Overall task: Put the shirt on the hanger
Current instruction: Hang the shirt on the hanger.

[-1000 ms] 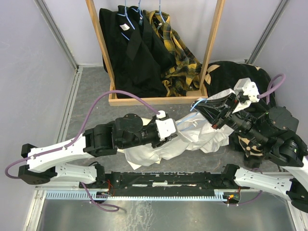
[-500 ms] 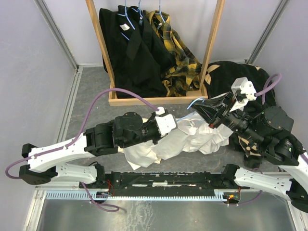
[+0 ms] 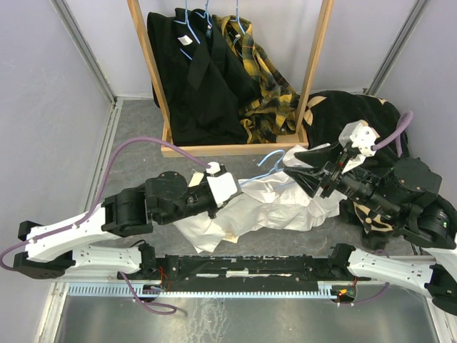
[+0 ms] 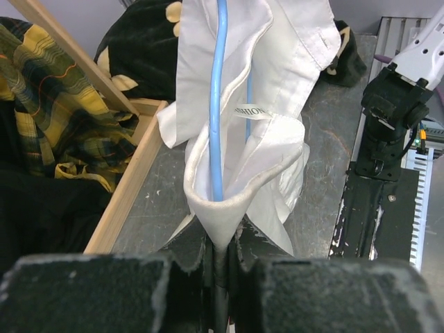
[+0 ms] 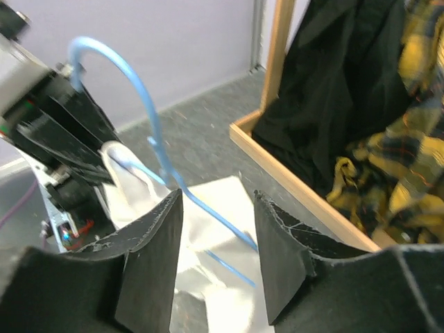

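Observation:
The white shirt (image 3: pixel 275 211) hangs crumpled above the grey floor between my two arms. My left gripper (image 3: pixel 237 193) is shut on a fold of its collar (image 4: pixel 220 225). The light-blue hanger (image 3: pixel 268 161) runs inside the collar, its wire (image 4: pixel 218 104) going straight away from the left jaws. The hook (image 5: pixel 132 76) sticks up out of the cloth. My right gripper (image 3: pixel 300 176) stands open just right of the hook. Its black fingers (image 5: pixel 149 257) straddle the hanger's wire without touching it, above the shirt (image 5: pixel 208 232).
A wooden rack (image 3: pixel 235 148) at the back holds black garments (image 3: pixel 196 78) and a yellow plaid shirt (image 3: pixel 268 93) on blue hangers. A black cloth with cream flowers (image 3: pixel 357 114) lies at the right, partly under the right arm. Grey walls close in both sides.
The right gripper has opened and let go of the shirt and hanger. The left gripper closed on the collar and pulled it leftward; the hanger's hook now stands free.

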`<act>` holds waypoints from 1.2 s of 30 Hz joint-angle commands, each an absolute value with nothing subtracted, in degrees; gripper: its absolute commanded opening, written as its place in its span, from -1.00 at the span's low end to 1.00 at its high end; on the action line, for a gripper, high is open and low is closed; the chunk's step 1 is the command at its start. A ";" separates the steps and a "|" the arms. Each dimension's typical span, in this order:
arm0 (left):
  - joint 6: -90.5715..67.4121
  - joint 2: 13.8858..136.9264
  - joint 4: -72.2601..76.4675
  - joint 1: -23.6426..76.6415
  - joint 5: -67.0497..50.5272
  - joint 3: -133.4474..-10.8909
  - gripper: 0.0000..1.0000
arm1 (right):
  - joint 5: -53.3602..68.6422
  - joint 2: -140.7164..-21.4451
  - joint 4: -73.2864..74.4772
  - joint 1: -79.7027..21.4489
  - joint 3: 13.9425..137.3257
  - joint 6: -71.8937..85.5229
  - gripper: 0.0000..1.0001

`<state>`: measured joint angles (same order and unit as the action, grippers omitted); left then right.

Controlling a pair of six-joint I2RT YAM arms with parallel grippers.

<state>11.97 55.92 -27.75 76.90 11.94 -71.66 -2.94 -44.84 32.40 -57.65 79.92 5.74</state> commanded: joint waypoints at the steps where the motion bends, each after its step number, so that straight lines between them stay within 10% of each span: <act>1: 9.02 53.07 -26.99 77.12 13.08 -71.13 -0.95 | -8.81 -45.03 44.28 -57.74 84.26 2.98 0.08; 16: 8.18 55.15 -29.73 77.09 15.74 -72.36 -0.95 | -17.85 -49.38 56.84 -57.72 85.07 2.97 0.36; 36: 7.64 56.30 -32.37 77.13 14.05 -71.61 -0.94 | -29.49 -48.92 56.83 -57.72 86.42 1.07 -0.97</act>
